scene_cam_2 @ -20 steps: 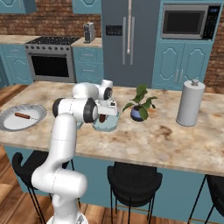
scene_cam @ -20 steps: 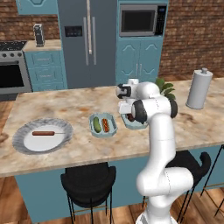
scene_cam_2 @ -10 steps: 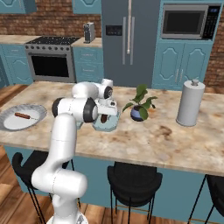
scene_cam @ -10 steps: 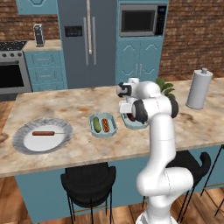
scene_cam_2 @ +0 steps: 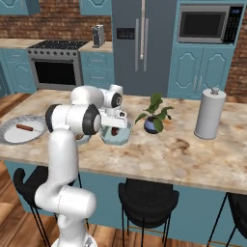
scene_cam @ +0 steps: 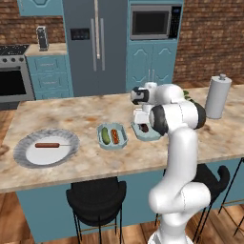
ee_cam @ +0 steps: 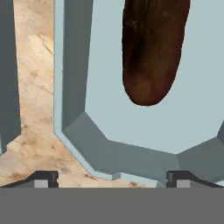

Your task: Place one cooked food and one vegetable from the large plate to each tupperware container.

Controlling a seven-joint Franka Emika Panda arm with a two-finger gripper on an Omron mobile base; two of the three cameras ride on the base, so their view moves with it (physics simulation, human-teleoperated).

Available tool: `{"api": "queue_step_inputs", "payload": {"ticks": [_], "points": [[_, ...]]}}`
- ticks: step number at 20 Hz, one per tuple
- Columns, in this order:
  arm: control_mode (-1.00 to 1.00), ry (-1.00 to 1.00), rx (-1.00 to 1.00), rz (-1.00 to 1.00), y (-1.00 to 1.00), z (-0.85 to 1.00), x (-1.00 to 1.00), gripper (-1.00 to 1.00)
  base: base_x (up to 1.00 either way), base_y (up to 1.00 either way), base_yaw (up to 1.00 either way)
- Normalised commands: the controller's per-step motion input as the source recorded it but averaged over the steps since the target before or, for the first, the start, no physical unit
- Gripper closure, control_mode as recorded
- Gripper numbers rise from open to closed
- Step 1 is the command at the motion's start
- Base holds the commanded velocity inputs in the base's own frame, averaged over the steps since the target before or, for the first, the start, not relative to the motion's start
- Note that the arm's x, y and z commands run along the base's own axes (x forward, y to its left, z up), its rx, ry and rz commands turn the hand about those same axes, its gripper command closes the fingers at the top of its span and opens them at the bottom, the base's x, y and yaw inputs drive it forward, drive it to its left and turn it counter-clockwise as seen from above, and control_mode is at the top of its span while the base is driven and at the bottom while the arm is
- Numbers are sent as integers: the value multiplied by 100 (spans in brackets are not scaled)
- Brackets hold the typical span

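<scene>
Change since a second ago: claw (ee_cam: pixel 112 178) now spread wide, tips far apart at bottom of hand view; arm moved, base same place, scene otherwise unchanged.
Claw state: wide, holding nothing; dark brown sausage (ee_cam: pixel 151 48) lies free on tray floor ahead of the tips.
Claw position: low over right tupperware container (scene_cam: pixel 153 137), just above its rim; in right base view mostly hidden behind the white hand.
Right tupperware container: pale blue, cut corners, on worktop (scene_cam: pixel 81 114) near the arm; seen close in hand view (ee_cam: pixel 78 78), also in right base view (scene_cam_2: pixel 118 140); one dark cooked piece (scene_cam: pixel 144 127) inside.
Left tupperware container (scene_cam: pixel 113 144): just beside the right one, apart from it; holds a green vegetable (scene_cam: pixel 105 136) and an orange-red sausage (scene_cam: pixel 115 136) side by side.
Large plate (scene_cam: pixel 24 145): far left on worktop, well apart from both trays; one reddish sausage (scene_cam: pixel 46 145) on its white centre; also seen in right base view (scene_cam_2: pixel 9 126).
Other: potted plant (scene_cam_2: pixel 155 116) and paper towel roll (scene_cam_2: pixel 209 114) on worktop to the right, clear of the trays.
</scene>
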Motion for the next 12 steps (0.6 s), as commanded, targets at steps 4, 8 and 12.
{"api": "queue_step_inputs", "payload": {"ticks": [4, 8, 12], "points": [[-100, -11, 0, -1, 0, 85, -82, -100, 0, 0, 0], [-100, -10, 0, 0, 0, 60, -95, -100, 0, 0, 0], [-100, -12, 0, 0, 1, 16, -98, -100, 0, 0, 0]]}}
